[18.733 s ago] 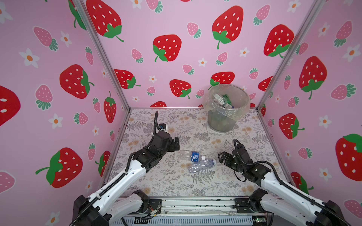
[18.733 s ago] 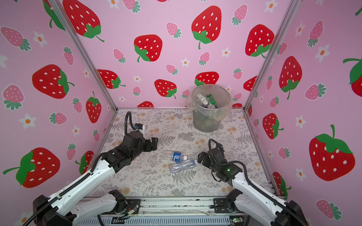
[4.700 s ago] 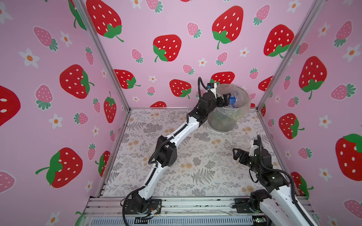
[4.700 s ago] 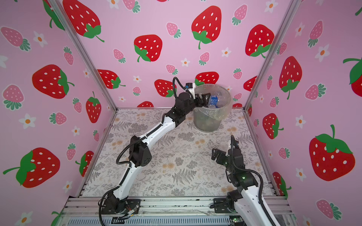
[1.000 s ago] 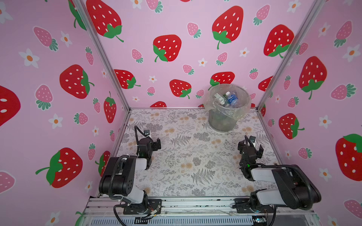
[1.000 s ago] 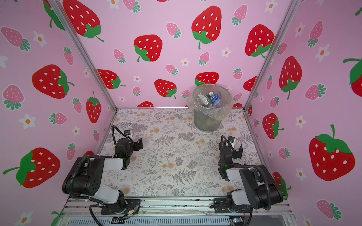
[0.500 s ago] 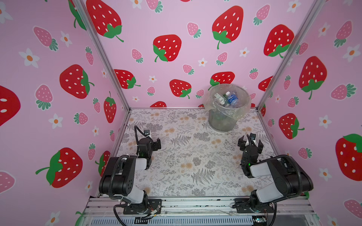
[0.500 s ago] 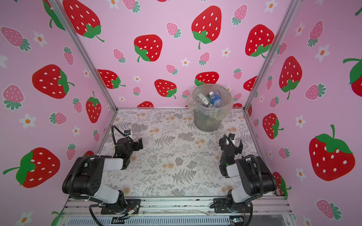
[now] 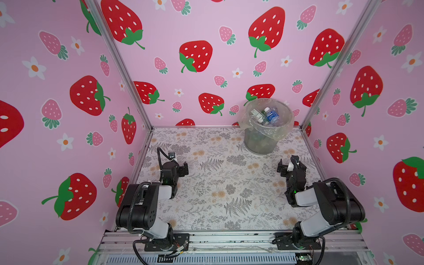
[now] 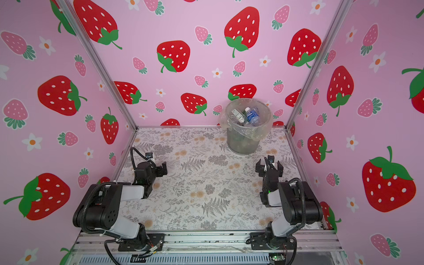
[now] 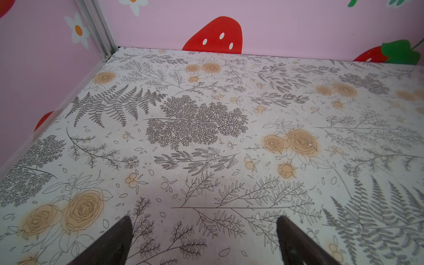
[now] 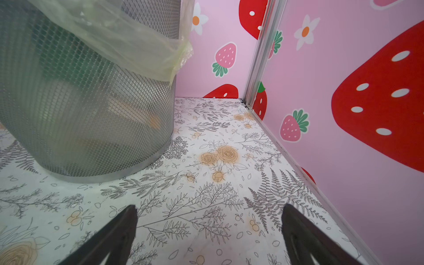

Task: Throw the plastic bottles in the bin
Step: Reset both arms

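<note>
Bin (image 9: 259,143) on floral tabletop (image 9: 218,183)

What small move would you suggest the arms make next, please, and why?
Probably no further reach: I would end the run. The bottles lie inside the bin, no bottle shows on the table in any view, and the left gripper and right gripper are both open, empty and folded back near their bases.

Right wrist view crops the bin (image 12: 91,110), its contents blurred behind mesh.
</note>
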